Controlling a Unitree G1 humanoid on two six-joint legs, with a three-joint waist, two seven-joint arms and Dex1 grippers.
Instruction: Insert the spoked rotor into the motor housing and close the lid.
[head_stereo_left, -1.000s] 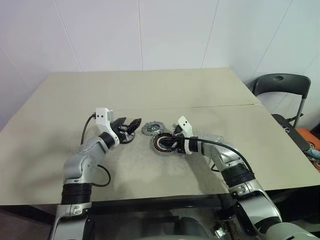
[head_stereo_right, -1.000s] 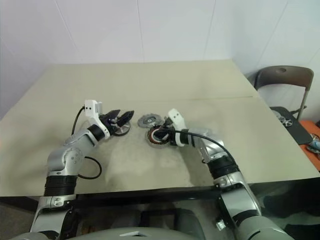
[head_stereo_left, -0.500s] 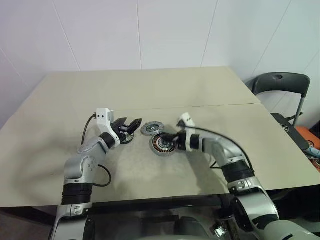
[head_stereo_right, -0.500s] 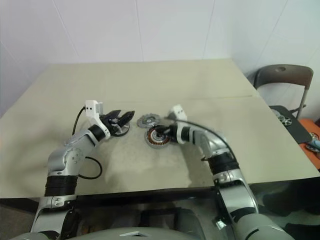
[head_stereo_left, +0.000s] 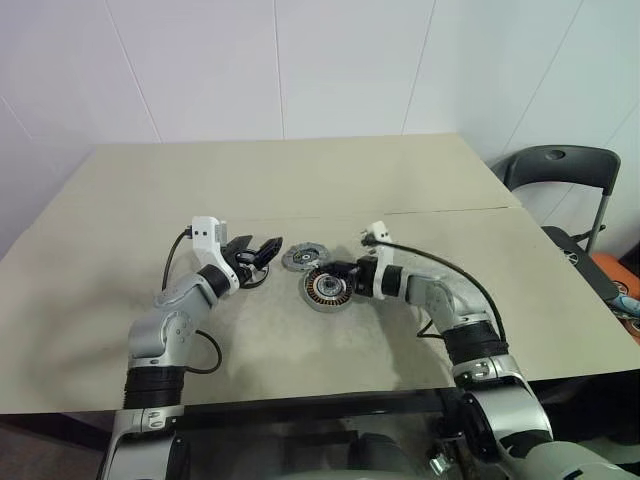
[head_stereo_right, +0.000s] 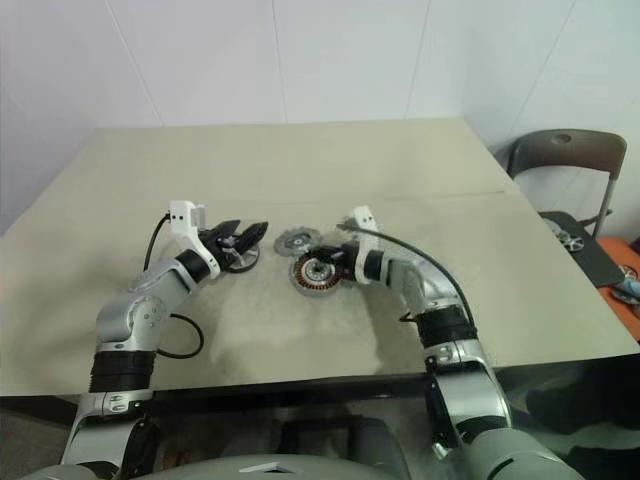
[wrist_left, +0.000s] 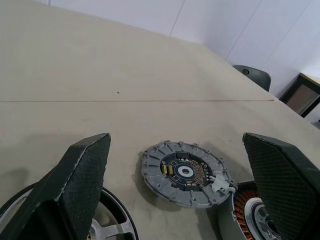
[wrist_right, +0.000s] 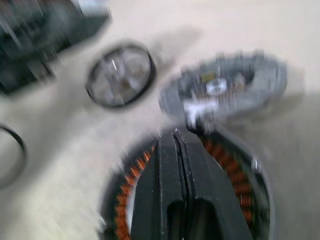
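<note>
While the spoked rotor (head_stereo_left: 253, 273) lies flat on the counter (head_stereo_left: 300, 190) to the left of the motor housing (head_stereo_left: 323, 290), I note it is not yet inserted. My left end effector (head_stereo_left: 256, 252) stands with its fingers spread wide over the rotor, holding nothing. My right end effector (head_stereo_left: 337, 268) is pinched fully together and empty, its tip over the housing's copper coils, as the right wrist view shows. The lid (head_stereo_left: 302, 258) rests just behind the housing, inner face up, touching or nearly touching the housing rim.

Risks, in my judgement: the closed right fingers sit close to the windings and could scrape or snag them if the arm drops. The same arm could nudge the housing into the lid and shift both. The rotor is thin and flat on the surface, so the left fingers may skid over its rim rather than seat under it. The right arm also crowds the space above the housing into which the rotor must go.

The counter is a plain beige top with a seam running behind the housing. White walls stand behind it, and a dark chair (head_stereo_left: 560, 170) stands well to the right of the housing.
</note>
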